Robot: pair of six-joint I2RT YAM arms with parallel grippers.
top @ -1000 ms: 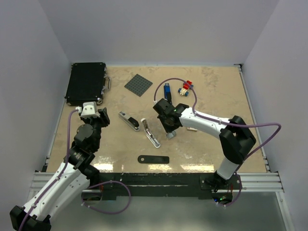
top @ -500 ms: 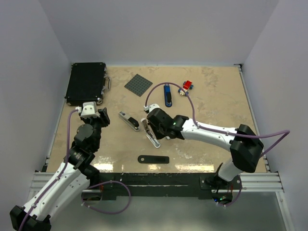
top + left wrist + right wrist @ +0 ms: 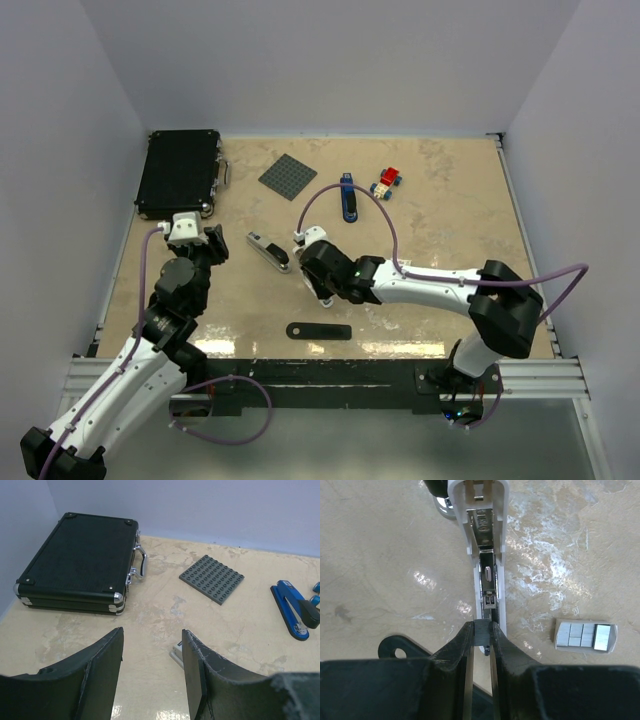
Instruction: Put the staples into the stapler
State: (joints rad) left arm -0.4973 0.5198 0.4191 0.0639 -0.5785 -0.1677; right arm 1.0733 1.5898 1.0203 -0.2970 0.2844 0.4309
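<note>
From above, the right tool [image 3: 316, 282] covers most of the white stapler [image 3: 488, 555]; the wrist view crops its far end. The pinched sliver, perhaps a staple strip [image 3: 481, 629], is largely hidden.

- Right arm [image 3: 430, 282] stretches low to the left, its wrist over the stapler [image 3: 487, 540].
- Right gripper [image 3: 481, 630] points down at the stapler, fingers pinching a thin staple strip [image 3: 481, 633].
- Left arm [image 3: 170, 300] is folded, well left of the stapler.
- Left gripper [image 3: 152, 632] is half open and empty.
</note>
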